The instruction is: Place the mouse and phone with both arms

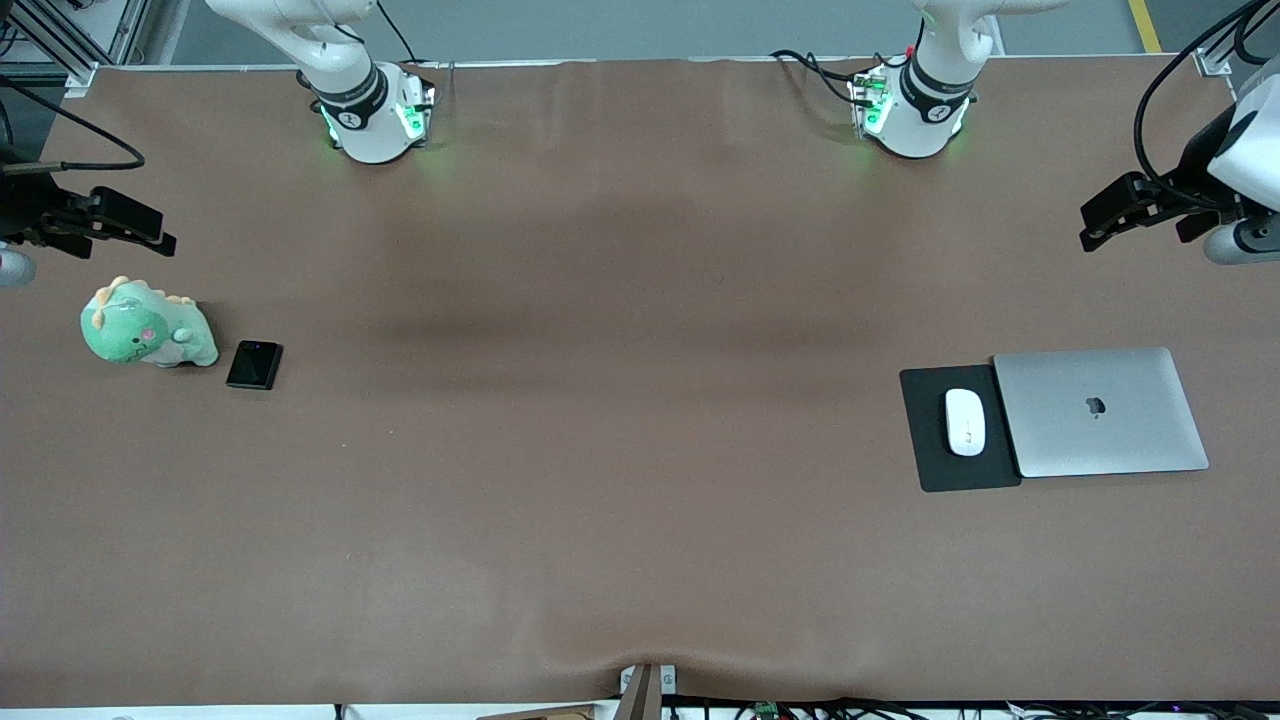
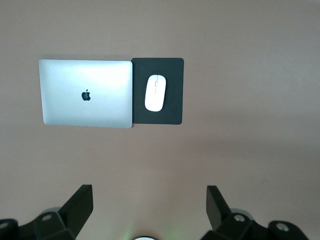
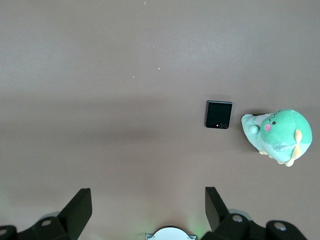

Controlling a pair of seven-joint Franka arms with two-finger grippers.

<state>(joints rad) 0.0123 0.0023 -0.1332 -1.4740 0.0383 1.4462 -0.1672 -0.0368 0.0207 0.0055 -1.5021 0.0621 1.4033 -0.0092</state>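
Note:
The white oval mouse (image 1: 965, 421) lies on a matte black pad (image 1: 925, 435) beside a closed silver laptop (image 1: 1100, 411), toward the left arm's end of the table. It also shows in the left wrist view (image 2: 155, 92). The small black phone (image 1: 254, 364) lies beside a green plush dinosaur (image 1: 145, 327) toward the right arm's end, and shows in the right wrist view (image 3: 219, 114). My left gripper (image 1: 1095, 230) (image 2: 149, 200) is open and empty, high over the table's end. My right gripper (image 1: 150, 232) (image 3: 148, 200) is open and empty, up above the plush.
The pad (image 2: 172, 90) and laptop (image 2: 86, 93) lie edge to edge. The plush (image 3: 278, 136) sits close to the phone. The brown table (image 1: 620, 400) spreads wide between the two groups. The arms' green-lit bases (image 1: 375, 110) stand along the table's edge farthest from the front camera.

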